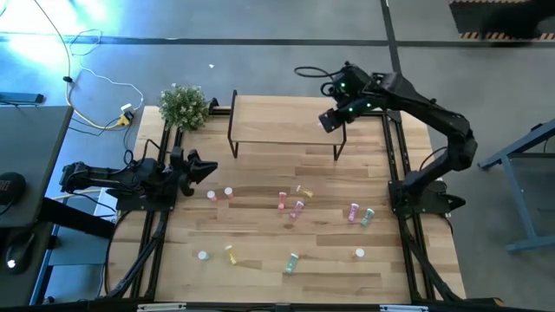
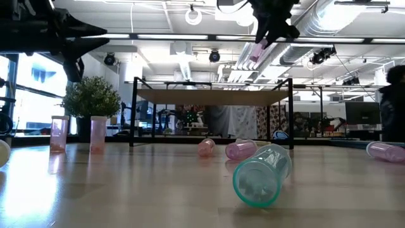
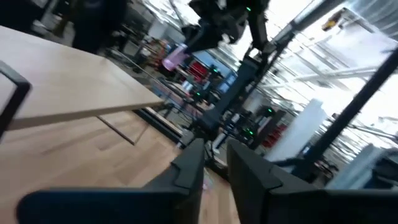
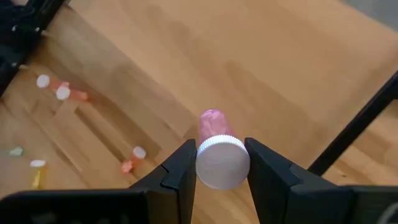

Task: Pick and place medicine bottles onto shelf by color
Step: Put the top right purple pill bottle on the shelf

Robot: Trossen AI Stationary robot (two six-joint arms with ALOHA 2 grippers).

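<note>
My right gripper [image 1: 334,119] hangs above the right end of the shelf [image 1: 286,124], shut on a pink medicine bottle [image 4: 212,123] with a white cap; the low view shows that bottle [image 2: 256,53] high over the shelf top [image 2: 212,97]. Several more medicine bottles, pink, green, yellow and red, are scattered on the table: some lie on their sides [image 1: 298,209] [image 1: 290,263], and two pink ones [image 2: 98,133] stand upright. My left gripper [image 1: 211,170] waits at the table's left side, slightly open and with nothing between its fingers [image 3: 189,168]. My right gripper pinches the bottle's white cap [image 4: 222,163] between its two fingers, one on each side of it. The fingers slant down from above. The pink body points away from the gripper, tilted downward, and is lifted clear above the shelf top [image 4: 280,62].
A small potted plant [image 1: 183,106] stands at the table's far left corner beside the shelf. The shelf's black legs [image 1: 232,121] [image 1: 340,143] stand on the table. A green bottle [image 2: 261,172] lies near the front. Bare wood lies between the bottles and the table's near edge.
</note>
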